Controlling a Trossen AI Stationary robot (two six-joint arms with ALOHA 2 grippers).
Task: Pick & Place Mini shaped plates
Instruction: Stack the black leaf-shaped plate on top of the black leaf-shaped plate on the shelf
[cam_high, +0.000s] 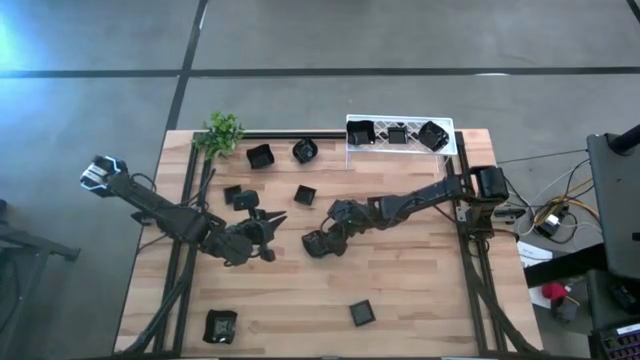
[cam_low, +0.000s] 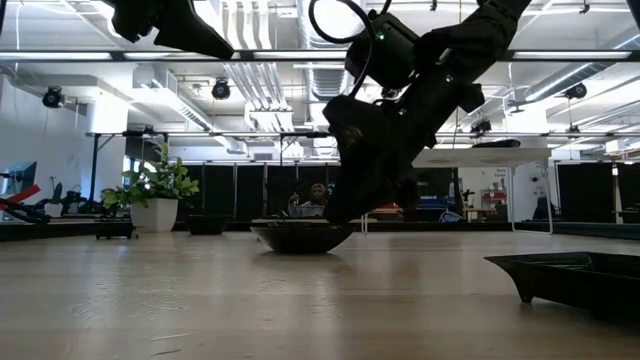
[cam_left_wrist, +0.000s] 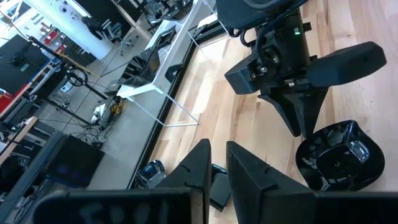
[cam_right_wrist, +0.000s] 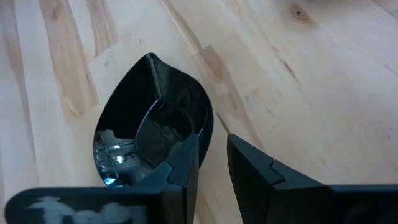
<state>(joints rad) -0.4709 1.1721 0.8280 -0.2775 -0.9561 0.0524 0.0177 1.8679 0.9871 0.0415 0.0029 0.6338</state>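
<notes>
A glossy black leaf-shaped mini plate (cam_right_wrist: 149, 121) lies flat on the wooden table, near its middle (cam_high: 322, 247); it also shows in the low view (cam_low: 300, 237) and the left wrist view (cam_left_wrist: 339, 155). My right gripper (cam_right_wrist: 212, 142) stands over its edge, pointing down, part open around its rim. My left gripper (cam_high: 275, 222) hovers just left of it, slightly open and empty (cam_left_wrist: 217, 148). Several more dark plates lie about the table, for instance a square one (cam_high: 361, 313) and a round one (cam_high: 305, 150). Three plates sit in the white rack (cam_high: 400, 146). My right gripper has the leaf-shaped plate's raised rim (cam_right_wrist: 207, 127) between its two fingers, one finger (cam_right_wrist: 180, 165) inside the dish and the other (cam_right_wrist: 255, 174) outside over the wood. The fingers come from above, pointing down. The plate rests flat on the table.
A small green plant (cam_high: 222, 132) stands at the far left corner. Loose plates lie far left of centre (cam_high: 260, 155) (cam_high: 240, 197), at the middle (cam_high: 305, 194) and at the near left (cam_high: 220, 325). One plate (cam_low: 575, 272) sits close to the low camera.
</notes>
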